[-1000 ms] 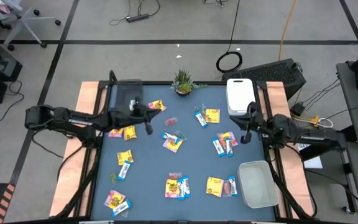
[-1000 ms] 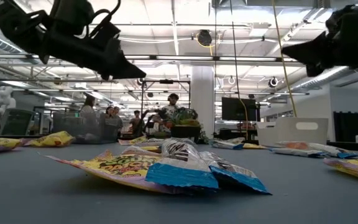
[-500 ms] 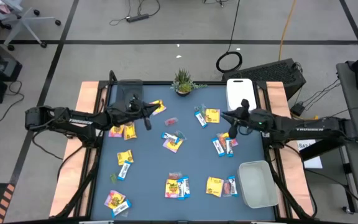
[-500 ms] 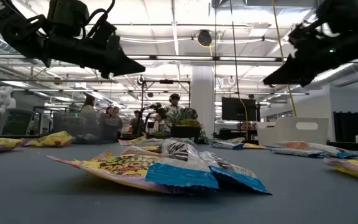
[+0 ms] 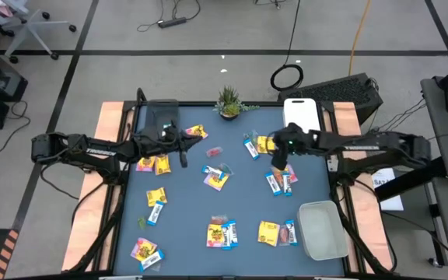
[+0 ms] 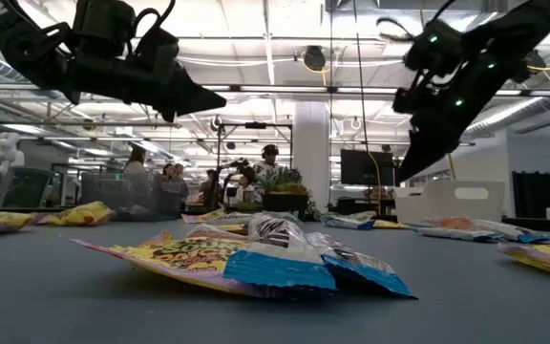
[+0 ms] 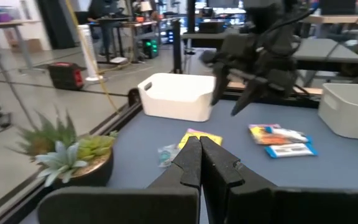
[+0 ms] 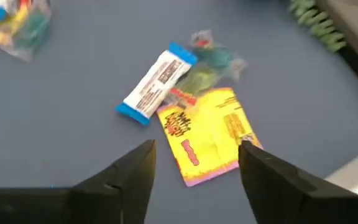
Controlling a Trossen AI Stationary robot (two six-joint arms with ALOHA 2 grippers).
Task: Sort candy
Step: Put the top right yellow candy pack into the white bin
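Observation:
The candy lies scattered over the blue table: yellow packets, blue-and-white bars and small pieces, among them a heap at the middle [image 5: 216,177] and others near the front [image 5: 224,232]. My right gripper [image 8: 194,152] hangs open, tipped down over a yellow packet with pink print [image 8: 207,137] at the far right [image 5: 266,144]. Its fingers stand above the packet's two sides without touching it. A blue-and-white bar [image 8: 157,81] and a green piece [image 8: 213,59] lie flat beside the packet. My left gripper [image 5: 183,155] hovers shut and empty above the table's left half [image 7: 201,162].
A small potted plant [image 5: 229,103] stands at the far edge. A white bin [image 5: 300,118] sits at the far right, a pale bin [image 5: 321,229] at the near right and a dark bin [image 5: 160,117] at the far left. People stand in the room behind the table.
My right gripper has swung from the table's right edge toward the middle, tipped downward over the yellow packet at the far right, and opened wide. My left gripper has stayed about where it was, shut.

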